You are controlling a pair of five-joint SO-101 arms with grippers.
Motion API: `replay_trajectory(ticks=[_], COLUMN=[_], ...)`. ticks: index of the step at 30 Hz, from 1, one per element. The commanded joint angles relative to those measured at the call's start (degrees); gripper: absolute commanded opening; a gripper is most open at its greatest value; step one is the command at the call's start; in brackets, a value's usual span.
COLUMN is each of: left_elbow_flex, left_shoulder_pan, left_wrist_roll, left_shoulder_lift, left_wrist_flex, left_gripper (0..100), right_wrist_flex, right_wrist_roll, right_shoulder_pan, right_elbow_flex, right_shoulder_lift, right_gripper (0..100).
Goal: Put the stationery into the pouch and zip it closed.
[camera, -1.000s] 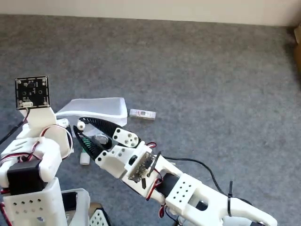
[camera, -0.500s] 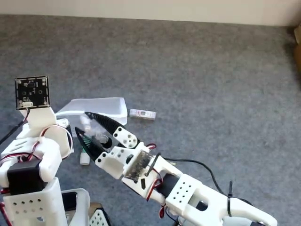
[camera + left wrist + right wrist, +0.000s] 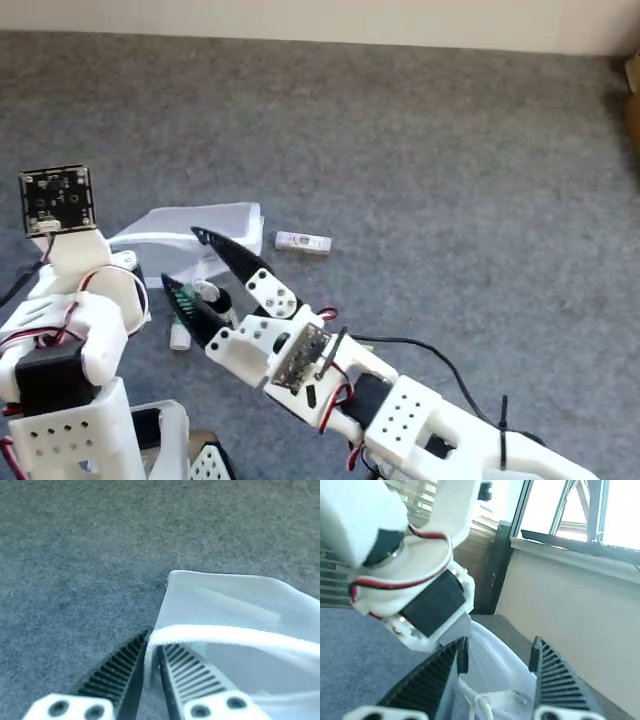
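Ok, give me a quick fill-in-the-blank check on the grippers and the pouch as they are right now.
1. The right gripper hangs at the pouch with its jaws ____.
2. The left gripper is ____ on the pouch's white rim.
3. A small white item lies outside the pouch, on the grey ____.
Missing words: open; shut; carpet.

A grey, carpet-like surface (image 3: 430,150) carries everything. A white, see-through pouch (image 3: 232,220) rests on it, and in the high view a small white oblong piece of stationery (image 3: 302,242) lies just right of the pouch's corner. A short white tube (image 3: 180,338) lies close by the pouch's near side.
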Motion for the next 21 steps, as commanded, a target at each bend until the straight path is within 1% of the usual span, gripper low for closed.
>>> replay_trajectory(ticks=[1,8,16,21], left_elbow_flex=[-0.22,-0.48,-0.22,-0.22], left_shoulder_pan=[-3.21,-8.84,-10.77,-13.93], left_wrist_roll=[1.05,3.52,4.13,6.07], left_shoulder_lift=[0.92,0.66,0.66,0.66], left_wrist_flex=[-2.29,-2.55,-3.6,-3.69], left_gripper=[1,1,1,1], right_wrist_flex=[9.89,24.4,36.7,44.62], right_wrist_roll=[0.7,0.7,0.62,-0.18], right_shoulder_pan=[0.04,0.92,1.27,1.27], right_elbow_flex=[-1.36,-8.13,-16.13,-17.27], right_shoulder_lift=[-6.29,-12.97,-11.03,-10.95], right_gripper=[19.0,19.0,19.0,19.0])
